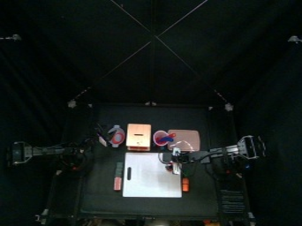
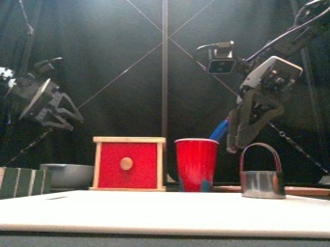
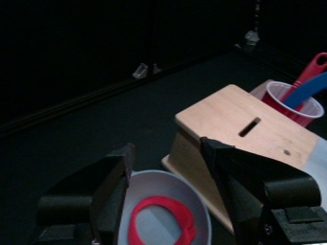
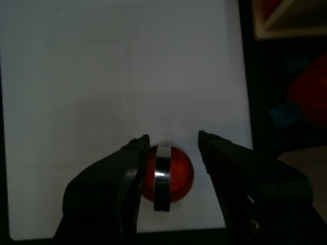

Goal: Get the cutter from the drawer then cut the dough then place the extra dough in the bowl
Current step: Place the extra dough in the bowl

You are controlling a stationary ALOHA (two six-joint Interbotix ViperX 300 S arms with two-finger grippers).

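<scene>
- Black curtains [image 1: 71,53] close the booth around a small black table [image 1: 97,190]. We take the wooden box [image 2: 129,164], its red drawer front flush, as our landmark.
- White cutting board [image 1: 147,181]: lies in front of the box and serves as the cutting surface.
- Cutter [image 2: 261,174]: stands upright on the board, in front of the box and off to its right. Its flat metal handle points up, ready for a grip from above.
- Red dough disc [image 4: 182,175]: shows at the cutter in the right wrist view. We cannot tell whether it sits inside the metal band or under it.
- Right gripper [image 4: 174,141]: hangs over the cutter with jaws apart, clamping nothing that we can see. We judge it poised either to take the cutter or to leave it.
- Bowl [image 3: 173,176]: sits just left of the box and holds the red dough ring [image 3: 166,200]. This is the extra dough, so we judge the last step done.
- Left gripper [image 3: 166,151]: hovers above the bowl, jaws apart and empty.
- Red cup [image 2: 196,166]: stands just right of the box, clear of the work, and holds a blue toy knife [image 3: 296,88] and a red toy knife [image 3: 315,65].
- Pink tray [image 1: 189,139]: lies right of the box, beyond the cup.
</scene>
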